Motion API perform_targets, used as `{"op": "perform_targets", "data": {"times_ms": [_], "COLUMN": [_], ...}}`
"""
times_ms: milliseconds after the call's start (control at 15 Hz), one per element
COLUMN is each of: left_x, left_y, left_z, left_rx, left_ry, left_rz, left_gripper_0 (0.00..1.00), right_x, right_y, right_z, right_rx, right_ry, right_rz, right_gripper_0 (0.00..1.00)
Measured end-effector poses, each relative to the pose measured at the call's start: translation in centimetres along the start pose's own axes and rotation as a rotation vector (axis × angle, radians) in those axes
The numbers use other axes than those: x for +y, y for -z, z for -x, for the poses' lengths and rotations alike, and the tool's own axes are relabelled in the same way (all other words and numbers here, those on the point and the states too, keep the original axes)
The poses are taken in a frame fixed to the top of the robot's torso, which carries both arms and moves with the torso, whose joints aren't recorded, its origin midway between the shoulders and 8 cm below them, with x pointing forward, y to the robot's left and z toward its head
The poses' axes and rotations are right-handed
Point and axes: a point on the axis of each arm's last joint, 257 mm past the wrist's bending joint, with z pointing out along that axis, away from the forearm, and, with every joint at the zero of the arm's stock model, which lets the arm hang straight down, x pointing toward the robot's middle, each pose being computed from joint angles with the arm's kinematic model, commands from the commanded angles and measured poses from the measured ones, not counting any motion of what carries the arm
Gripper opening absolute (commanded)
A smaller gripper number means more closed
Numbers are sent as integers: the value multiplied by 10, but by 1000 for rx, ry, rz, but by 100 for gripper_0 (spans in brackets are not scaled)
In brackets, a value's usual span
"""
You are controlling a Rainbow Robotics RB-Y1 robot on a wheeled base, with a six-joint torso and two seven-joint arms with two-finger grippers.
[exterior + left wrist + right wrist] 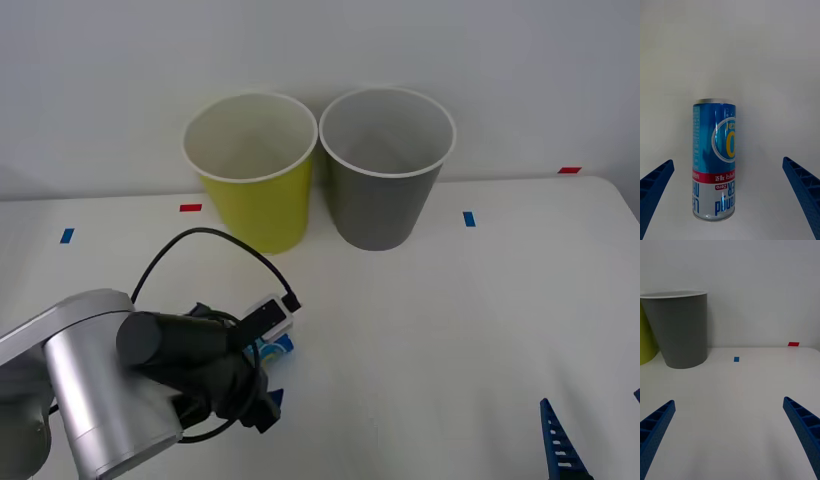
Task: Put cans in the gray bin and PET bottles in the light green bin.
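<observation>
The can [714, 161] is seen lying on its side on the white worktop [450, 330], well in front of the light green bin [255, 175], partly hidden under the left arm. The left claw [730, 195] is held over it, spread wide, with a finger on either side of the can and neither touching it; nothing is gripped. The right claw [728, 435] is parked near the front edge of the worktop, well in front of the gray bin [385, 170], likewise wide open and empty. Nothing can be seen inside either bin. The task is judged barely begun: the can is yet to be grasped, lifted and dropped into the gray bin.
</observation>
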Motion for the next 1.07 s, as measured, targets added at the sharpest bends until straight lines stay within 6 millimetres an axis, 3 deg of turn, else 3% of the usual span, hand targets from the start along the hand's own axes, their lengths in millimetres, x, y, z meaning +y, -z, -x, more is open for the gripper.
{"op": "perform_targets", "data": {"times_ms": [267, 600, 1067], "left_x": [8, 2, 2], "left_y": [-18, -37, -51], "left_z": [4, 22, 4], "left_rx": [58, 93, 221], "left_ry": [39, 107, 195], "left_rz": [-1, -40, -60], "left_gripper_0": [100, 100, 100], "right_x": [0, 0, 0], "right_y": [0, 0, 0], "right_z": [0, 0, 0], "right_rx": [0, 0, 0], "right_ry": [0, 0, 0], "right_rz": [0, 0, 0], "right_gripper_0": [100, 100, 100]}}
